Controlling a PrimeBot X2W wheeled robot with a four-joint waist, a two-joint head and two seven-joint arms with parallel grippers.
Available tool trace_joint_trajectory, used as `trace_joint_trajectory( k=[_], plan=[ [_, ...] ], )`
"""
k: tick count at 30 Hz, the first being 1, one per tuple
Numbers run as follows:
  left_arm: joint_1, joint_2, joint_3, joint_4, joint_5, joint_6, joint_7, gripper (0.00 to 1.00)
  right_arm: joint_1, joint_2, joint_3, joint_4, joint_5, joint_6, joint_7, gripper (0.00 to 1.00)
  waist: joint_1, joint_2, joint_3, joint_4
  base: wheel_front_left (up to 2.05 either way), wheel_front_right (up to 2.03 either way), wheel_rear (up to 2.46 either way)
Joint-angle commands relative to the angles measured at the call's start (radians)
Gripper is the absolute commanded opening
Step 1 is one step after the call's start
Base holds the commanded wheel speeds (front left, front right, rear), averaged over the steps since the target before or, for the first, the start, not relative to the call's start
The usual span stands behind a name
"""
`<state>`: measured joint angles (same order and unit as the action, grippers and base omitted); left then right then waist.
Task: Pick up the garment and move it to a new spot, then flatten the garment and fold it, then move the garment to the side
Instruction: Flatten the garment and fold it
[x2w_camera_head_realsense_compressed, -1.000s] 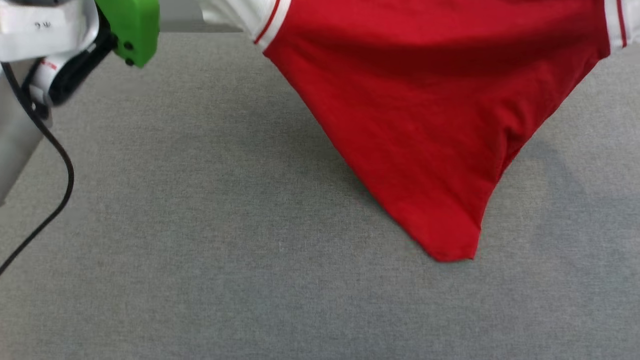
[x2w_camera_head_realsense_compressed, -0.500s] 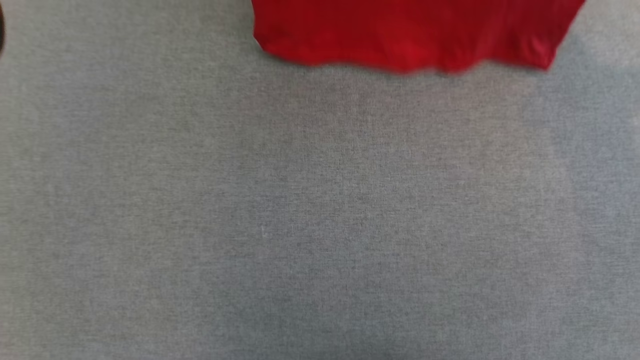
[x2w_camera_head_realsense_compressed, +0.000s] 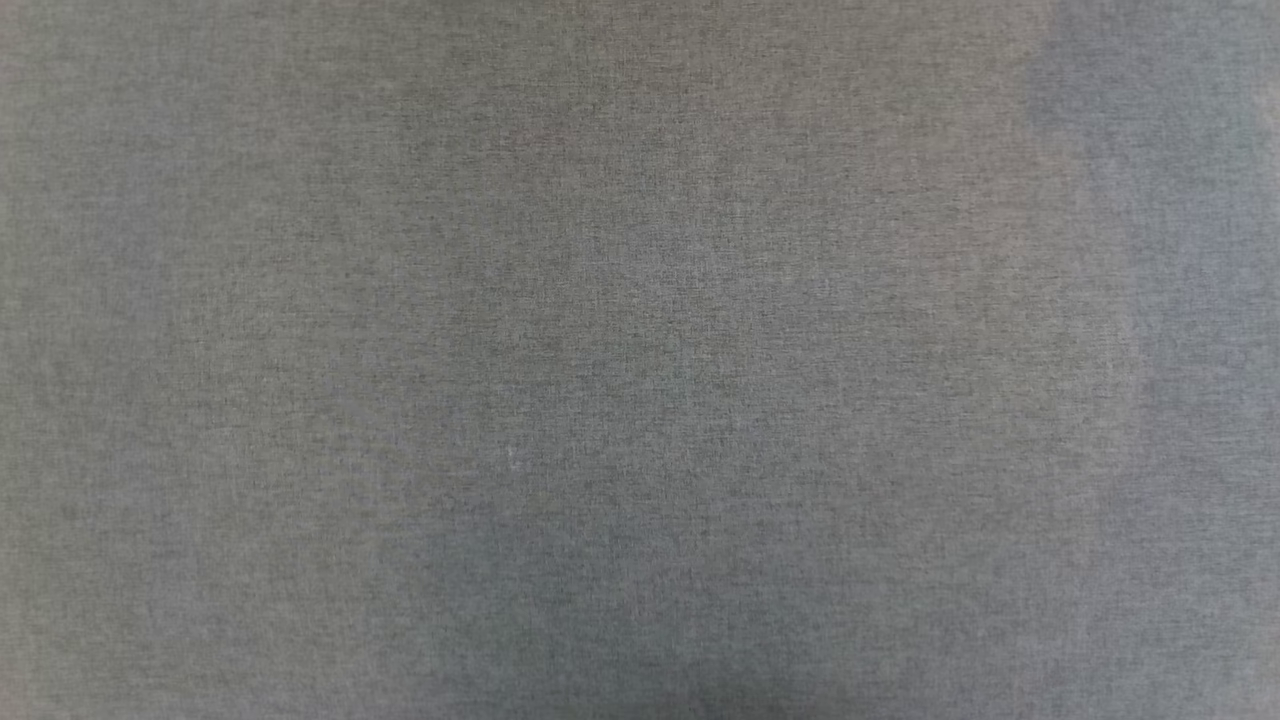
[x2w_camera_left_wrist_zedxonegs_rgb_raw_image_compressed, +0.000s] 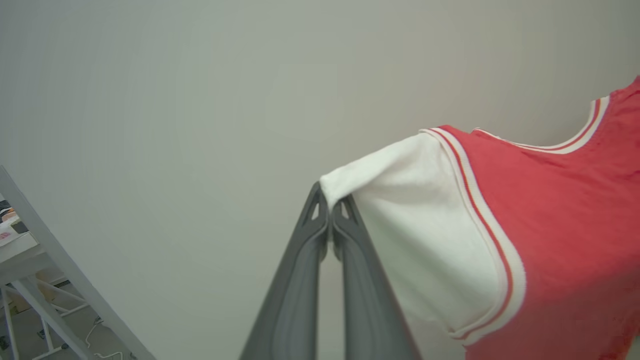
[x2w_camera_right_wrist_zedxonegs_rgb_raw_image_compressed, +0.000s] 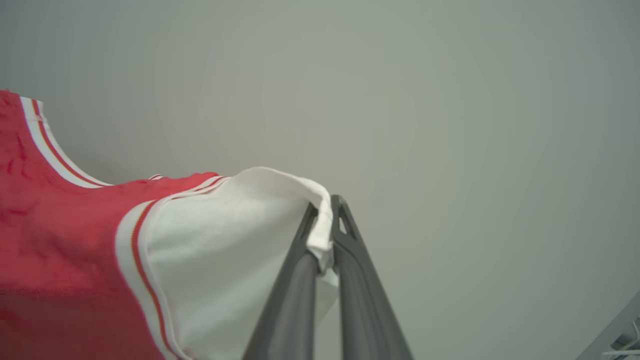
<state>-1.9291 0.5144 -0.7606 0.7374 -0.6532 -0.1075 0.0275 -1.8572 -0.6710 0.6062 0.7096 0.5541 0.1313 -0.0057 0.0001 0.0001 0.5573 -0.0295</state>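
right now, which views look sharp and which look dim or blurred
Head view: dim, grey woven surface mottled with soft shadows. Left wrist view: evenly lit, left gripper and garment crisp. Right wrist view: right gripper sharp, the garment's red body smeared toward the left edge.

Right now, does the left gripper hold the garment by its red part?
No, the left gripper pinches the garment at its white sleeve tip.

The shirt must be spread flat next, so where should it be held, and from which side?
At the outer hem of each white sleeve, from the outside, as the left claw and right claw grip now, both shut. The sleeves are the shirt's outermost ends, so it likely hangs spread between them.
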Motion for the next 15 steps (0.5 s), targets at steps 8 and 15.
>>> trace_joint_trajectory(
  k=[8, 15],
  plan=[
    [0.201, 0.000, -0.017, 0.071, -0.063, -0.018, -0.112, 0.00, 0.169, 0.008, 0.142, 0.053, 0.084, -0.001, -0.115, 0.00, -0.0001, -0.0001, -0.033, 0.000, 0.00, 0.00, 0.00],
    [0.619, 0.052, -0.034, 0.038, -0.155, -0.017, -0.232, 0.00, 0.521, -0.001, 0.285, -0.001, 0.235, -0.001, -0.218, 0.00, -0.0001, -0.0001, -0.183, -0.009, 0.00, 0.00, 0.00]
  ],
)
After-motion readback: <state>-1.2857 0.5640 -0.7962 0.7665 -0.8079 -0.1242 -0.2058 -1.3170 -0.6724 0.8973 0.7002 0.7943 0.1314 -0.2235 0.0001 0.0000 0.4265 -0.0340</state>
